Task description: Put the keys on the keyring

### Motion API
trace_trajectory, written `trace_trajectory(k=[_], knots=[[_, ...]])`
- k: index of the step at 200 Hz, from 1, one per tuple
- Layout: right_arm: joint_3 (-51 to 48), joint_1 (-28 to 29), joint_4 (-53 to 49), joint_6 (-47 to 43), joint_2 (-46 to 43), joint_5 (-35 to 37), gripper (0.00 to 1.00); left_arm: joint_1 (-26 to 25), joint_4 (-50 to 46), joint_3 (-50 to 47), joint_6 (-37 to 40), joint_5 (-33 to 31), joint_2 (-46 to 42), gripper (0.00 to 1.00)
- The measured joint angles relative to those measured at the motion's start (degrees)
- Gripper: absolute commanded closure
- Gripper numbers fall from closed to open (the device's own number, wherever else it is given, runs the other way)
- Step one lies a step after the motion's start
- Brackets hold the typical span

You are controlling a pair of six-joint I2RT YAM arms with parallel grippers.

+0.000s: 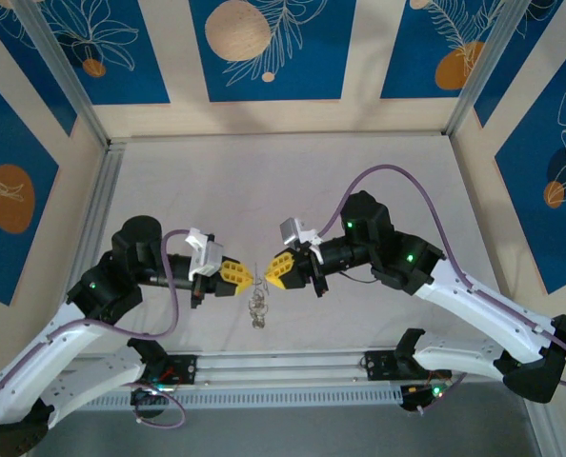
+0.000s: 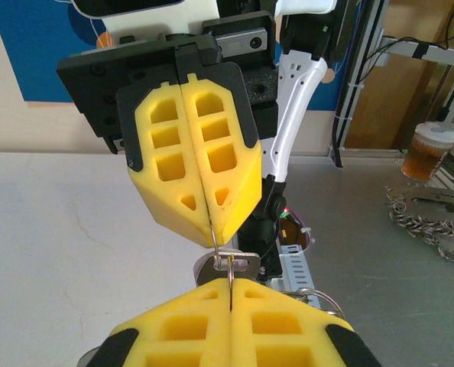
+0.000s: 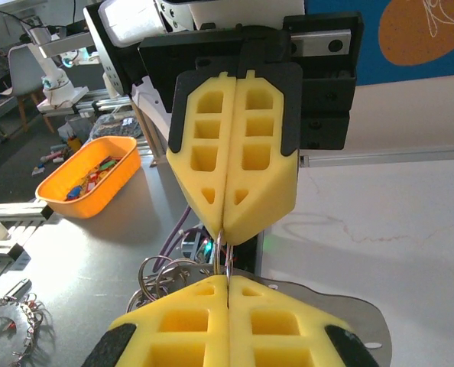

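My left gripper (image 1: 248,277) and right gripper (image 1: 270,279) meet tip to tip above the middle of the table. Both are shut on the thin wire of the keyring (image 3: 222,256), which spans the small gap between them. In the left wrist view, my left gripper (image 2: 231,281) has the wire in its seam. The right gripper (image 2: 212,229) pinches the wire from the side. A silvery key (image 2: 250,265) hangs with the wire through the hole in its head. More rings (image 3: 160,277) dangle beside the right gripper (image 3: 228,277). A small cluster (image 1: 257,308) hangs below the tips.
An orange tray (image 3: 89,177) of small parts and a beaded chain (image 2: 429,222) lie on the bench beyond the table's near rail. A plastic cup (image 2: 431,149) stands there too. Purple cables (image 1: 397,176) arch over the right arm. Walls enclose the table (image 1: 264,190) on three sides.
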Motion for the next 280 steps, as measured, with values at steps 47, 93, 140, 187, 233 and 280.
trace_trajectory(k=[47,93,140,187,233,280], knots=[[0.0,0.1,0.3,0.0,-0.1,0.0,1.00,0.0,0.0,0.0,0.0,0.0,0.0,1.00],[0.0,0.1,-0.1,0.0,-1.0,0.0,1.00,0.0,0.0,0.0,0.0,0.0,0.0,1.00],[0.0,0.3,-0.2,0.0,-1.5,0.0,1.00,0.0,0.0,0.0,0.0,0.0,0.0,1.00],[0.0,0.5,0.4,0.2,-0.9,0.0,1.00,0.0,0.0,0.0,0.0,0.0,0.0,1.00],[0.0,0.5,0.9,0.4,-0.3,0.0,1.00,0.0,0.0,0.0,0.0,0.0,0.0,1.00],[0.0,0.5,0.9,0.4,-0.4,0.0,1.00,0.0,0.0,0.0,0.0,0.0,0.0,1.00]])
